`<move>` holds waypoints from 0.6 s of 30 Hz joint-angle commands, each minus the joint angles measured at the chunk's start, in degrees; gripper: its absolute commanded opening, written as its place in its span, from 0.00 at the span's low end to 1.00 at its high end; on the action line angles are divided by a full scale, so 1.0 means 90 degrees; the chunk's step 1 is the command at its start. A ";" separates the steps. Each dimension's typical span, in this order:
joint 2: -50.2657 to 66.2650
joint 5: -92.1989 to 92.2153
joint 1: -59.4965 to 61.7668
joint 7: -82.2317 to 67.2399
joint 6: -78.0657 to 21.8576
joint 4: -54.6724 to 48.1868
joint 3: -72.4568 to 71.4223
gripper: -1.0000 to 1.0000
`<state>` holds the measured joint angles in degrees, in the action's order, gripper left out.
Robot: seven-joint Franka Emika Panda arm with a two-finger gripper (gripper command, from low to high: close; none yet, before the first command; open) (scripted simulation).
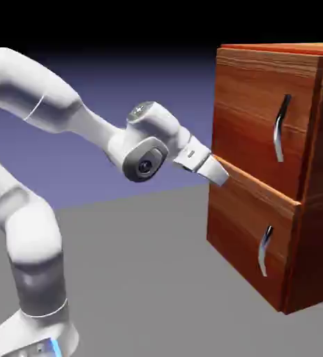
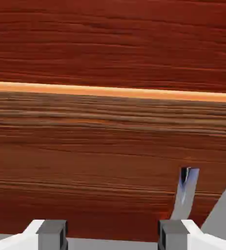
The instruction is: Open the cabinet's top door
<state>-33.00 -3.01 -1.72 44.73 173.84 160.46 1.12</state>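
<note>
The top door point(image 1: 258, 115), a reddish-brown wood-grain panel with a dark-and-silver bent handle point(image 1: 281, 129), is the upper front of the cabinet point(image 1: 317, 258) at the exterior view's right, above a shorter lower panel point(image 1: 244, 223) with a similar handle point(image 1: 265, 251). The pincer point(image 2: 113, 235) is spread with nothing between its tips, pointing at the cabinet near the seam between the panels, at the end of the white arm point(image 1: 42, 90) reaching from the left.
</note>
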 commanded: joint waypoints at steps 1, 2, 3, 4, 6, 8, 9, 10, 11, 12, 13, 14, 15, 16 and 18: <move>-0.0031 -0.0277 -0.0095 0.0210 -0.0015 -0.0050 0.0103 0.50; -0.0063 -0.0554 -0.0191 0.0419 -0.0030 -0.0100 0.0206 0.50; -0.0094 -0.0831 -0.0286 0.0628 -0.0045 -0.0151 0.0309 0.50; -0.0126 -0.1108 -0.0382 0.0838 -0.0060 -0.0201 0.0411 0.50; -0.0189 -0.1662 -0.0572 0.1256 -0.0090 -0.0301 0.0617 0.50; -0.0252 -0.2215 -0.0763 0.1675 -0.0120 -0.0402 0.0823 0.50; -0.0283 -0.2492 -0.0858 0.1884 -0.0135 -0.0452 0.0925 0.50; -0.0315 -0.2769 -0.0954 0.2094 -0.0150 -0.0502 0.1028 0.50; -0.0346 -0.3046 -0.1049 0.2303 -0.0165 -0.0552 0.1131 0.50; -0.0378 -0.3323 -0.1144 0.2512 -0.0180 -0.0603 0.1234 0.50; -0.0409 -0.3600 -0.1240 0.2722 -0.0195 -0.0653 0.1337 0.50; -0.0441 -0.3876 -0.1335 0.2931 -0.0210 -0.0703 0.1439 0.50; -0.0472 -0.4153 -0.1430 0.3141 -0.0225 -0.0753 0.1542 0.50; -0.0503 -0.4430 -0.1526 0.3350 -0.0240 -0.0803 0.1645 0.50; -0.0566 -0.4984 -0.1716 0.3769 -0.0270 -0.0904 0.1851 0.50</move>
<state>-38.10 -47.86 -17.17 78.64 171.42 152.32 17.77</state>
